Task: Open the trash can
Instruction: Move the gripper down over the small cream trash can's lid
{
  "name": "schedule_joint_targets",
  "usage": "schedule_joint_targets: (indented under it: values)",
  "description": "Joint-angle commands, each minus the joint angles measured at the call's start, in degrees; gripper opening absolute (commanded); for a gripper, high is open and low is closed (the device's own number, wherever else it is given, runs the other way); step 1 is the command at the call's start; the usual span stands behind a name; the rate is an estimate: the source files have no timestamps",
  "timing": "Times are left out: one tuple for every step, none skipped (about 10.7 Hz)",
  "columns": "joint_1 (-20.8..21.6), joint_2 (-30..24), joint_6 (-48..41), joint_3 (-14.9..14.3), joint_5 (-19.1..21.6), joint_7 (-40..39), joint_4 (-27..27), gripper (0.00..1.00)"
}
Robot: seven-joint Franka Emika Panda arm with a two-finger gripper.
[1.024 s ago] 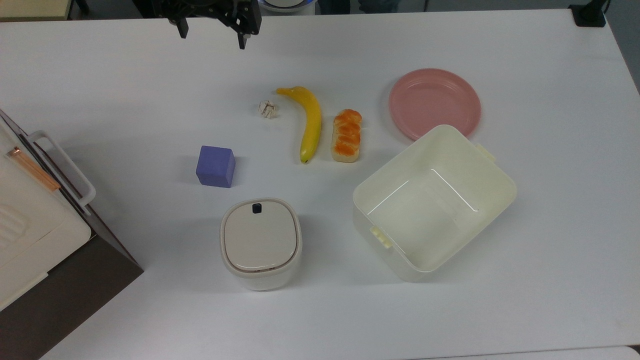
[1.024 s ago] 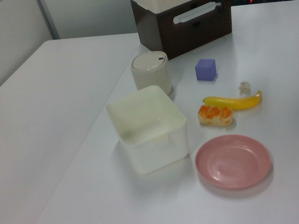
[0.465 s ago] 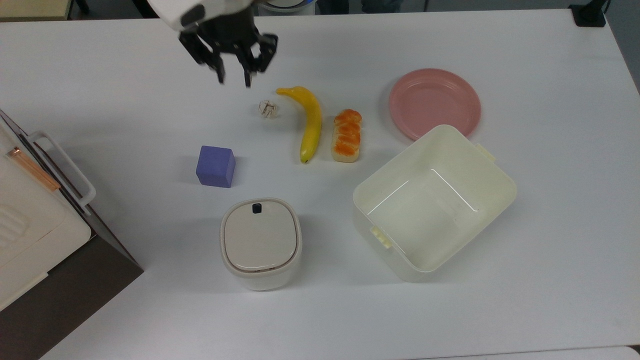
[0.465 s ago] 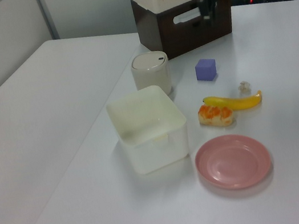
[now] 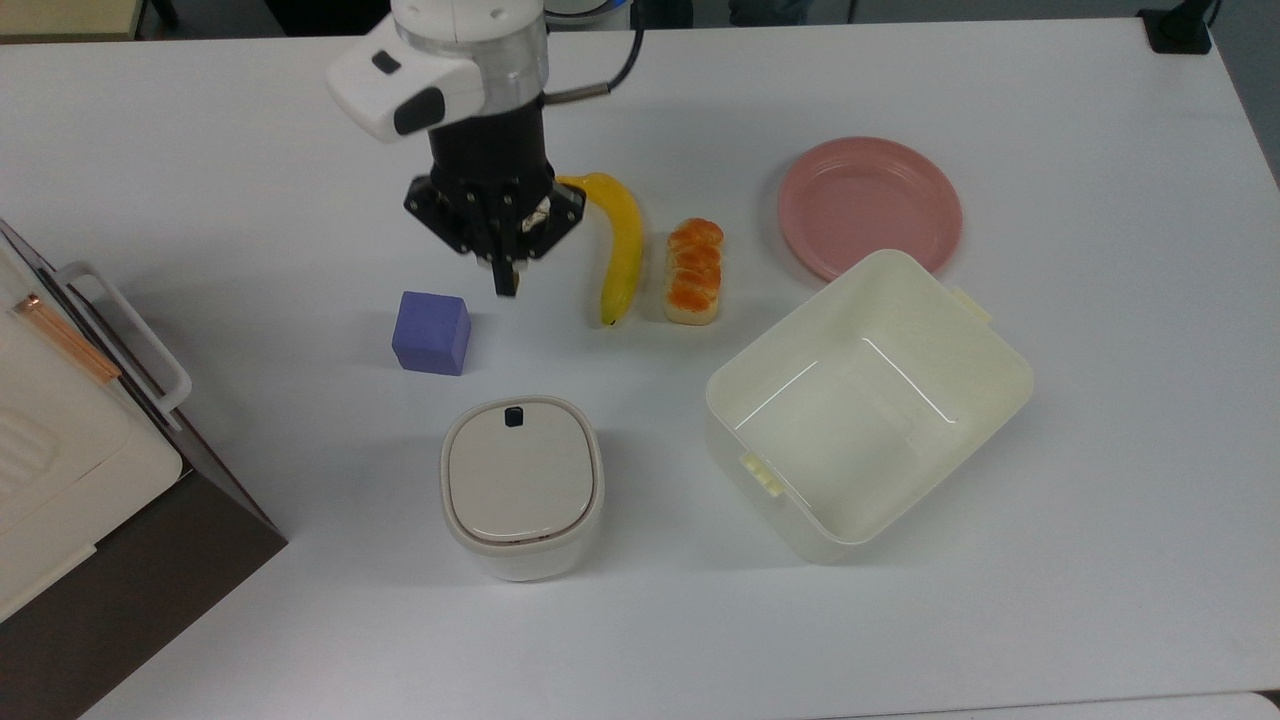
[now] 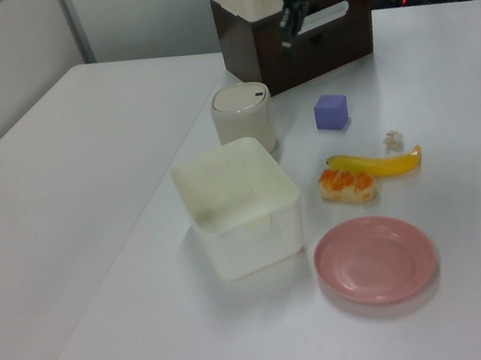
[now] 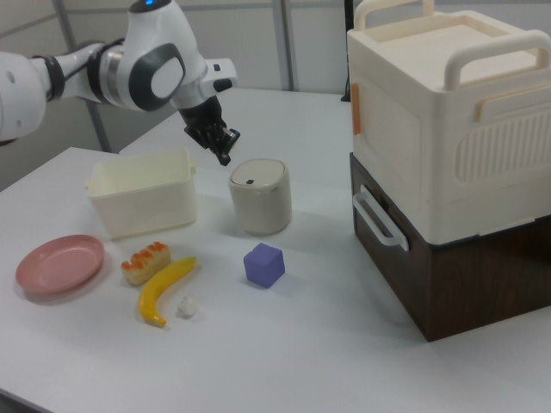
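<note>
Above the table, short of the trash can, my pincer hangs with its fingers pressed together. The beige lid lies flat; its black button is unpressed, so the opening remains undone.

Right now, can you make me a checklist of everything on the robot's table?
Surface: white table, no spills seen.
Job's things: trash can upright, beige lid down, black button untouched.
Clutter: purple cube, banana, bread roll, pink plate, pale yellow tub with nothing inside, crumpled scrap.
End effector: the end effector hangs in the air above the table, shut, holding nothing.
Cables: one black cable running along the arm.
Surroundings: cream and brown cabinet beside the trash can; a second white table in the left view.
</note>
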Motion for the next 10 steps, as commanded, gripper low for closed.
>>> schedule_joint_targets:
  values:
    - [1.6,5.4,11.4,-0.7,1.4,1.6,0.4,0.0]
    - [1.6,7.3,15.0,-0.7,1.3,2.3,0.5,0.0]
    - [1.7,8.8,18.9,-0.7,1.2,4.0,0.5,0.0]
    - [1.7,10.3,21.5,-0.7,0.9,5.5,0.5,0.0]
    - [1.8,11.6,22.9,-0.7,0.8,5.6,0.5,0.0]
    - [2.0,12.6,24.7,-0.7,0.8,5.6,0.5,0.0]
    - [2.0,13.4,25.6,-0.7,0.8,5.6,0.5,0.0]
    - [2.0,14.0,25.6,-0.8,0.7,5.5,0.5,0.0]
    - [2.0,14.3,25.6,-0.8,0.7,5.2,0.4,0.0]
    - [2.0,13.9,25.5,-0.8,0.9,5.2,0.5,0.0]
